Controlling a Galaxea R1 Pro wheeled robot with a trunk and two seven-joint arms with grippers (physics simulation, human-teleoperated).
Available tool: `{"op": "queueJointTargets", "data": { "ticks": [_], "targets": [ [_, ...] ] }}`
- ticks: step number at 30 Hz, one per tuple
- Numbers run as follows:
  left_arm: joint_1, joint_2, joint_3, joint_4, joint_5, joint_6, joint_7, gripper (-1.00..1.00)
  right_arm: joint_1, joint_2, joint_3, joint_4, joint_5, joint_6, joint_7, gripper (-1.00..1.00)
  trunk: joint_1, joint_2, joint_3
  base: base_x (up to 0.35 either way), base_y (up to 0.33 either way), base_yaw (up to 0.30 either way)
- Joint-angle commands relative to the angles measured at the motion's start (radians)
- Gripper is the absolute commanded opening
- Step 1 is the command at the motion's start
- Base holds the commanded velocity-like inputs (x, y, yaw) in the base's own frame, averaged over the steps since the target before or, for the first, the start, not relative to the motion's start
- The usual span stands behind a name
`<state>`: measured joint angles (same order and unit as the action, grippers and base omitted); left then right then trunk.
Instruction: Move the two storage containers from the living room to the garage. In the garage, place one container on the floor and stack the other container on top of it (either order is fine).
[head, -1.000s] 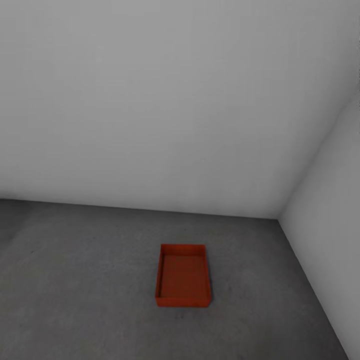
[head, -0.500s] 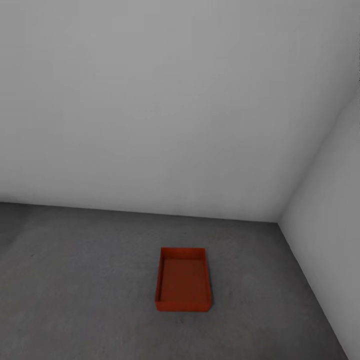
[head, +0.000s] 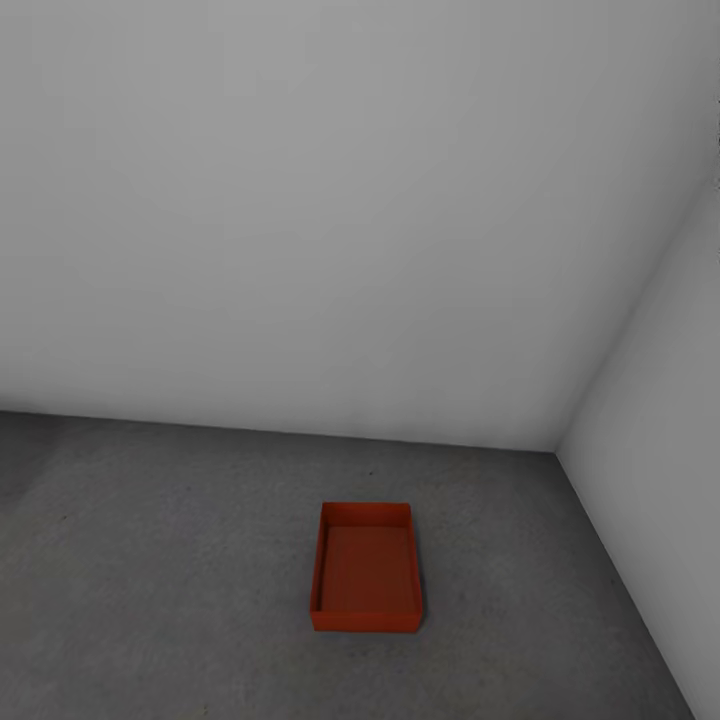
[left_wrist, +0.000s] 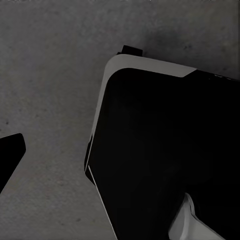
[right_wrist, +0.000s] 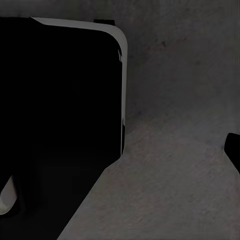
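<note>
Head view
Room: garage corner, two pale grey walls (head: 330, 220) meeting at the right, over a dark grey mottled floor (head: 150, 560).
Bin: one orange-red bin (head: 366, 568) sits flat on the floor, open side up, nothing in it.
Bin position: near the corner, apart from both walls, its long sides running away from the camera.
Second bin: cannot tell where it is.

Left wrist view
Floor: rough grey concrete (left_wrist: 50, 75) below the camera.
Base: a large black body with a pale rounded edge (left_wrist: 165, 150), the robot's base, stands on the floor.
Small block: a black block (left_wrist: 131, 50) pokes out past the base's far edge.
Left gripper: one dark fingertip (left_wrist: 9, 155) shows at the frame edge, over bare floor, touching nothing.
Left gripper state: cannot tell whether it is spread or closed.

Right wrist view
Floor: grey concrete (right_wrist: 180, 100), darker in the base's shadow.
Base: the same black body with pale rounded edge (right_wrist: 60, 100) on the floor.
Right gripper: a dark fingertip (right_wrist: 234, 150) shows at the frame edge, over bare floor.
Right gripper state: cannot tell; only this one tip is seen.
</note>
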<state>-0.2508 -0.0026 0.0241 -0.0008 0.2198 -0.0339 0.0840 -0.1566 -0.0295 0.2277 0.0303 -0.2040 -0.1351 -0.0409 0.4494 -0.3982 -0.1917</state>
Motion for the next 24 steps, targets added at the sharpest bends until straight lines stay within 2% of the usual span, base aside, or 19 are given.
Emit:
{"op": "queueJointTargets", "data": {
  "ticks": [1, 24],
  "targets": [
    [-0.001, 0.000, 0.002, 0.001, 0.004, -0.003, 0.002, 1.00, -0.001, 0.000, 0.009, 0.003, -0.009, -0.006, 0.000, 1.00, 0.001, -0.002, 0.000, 0.000, 0.000, 0.000],
    [0.009, 0.009, 0.002, 0.001, 0.004, 0.005, -0.004, 1.00, -0.001, -0.002, 0.009, 0.002, -0.011, -0.007, -0.002, 1.00, 0.001, -0.002, 0.037, 0.000, 0.000, 0.000]
  ]
}}
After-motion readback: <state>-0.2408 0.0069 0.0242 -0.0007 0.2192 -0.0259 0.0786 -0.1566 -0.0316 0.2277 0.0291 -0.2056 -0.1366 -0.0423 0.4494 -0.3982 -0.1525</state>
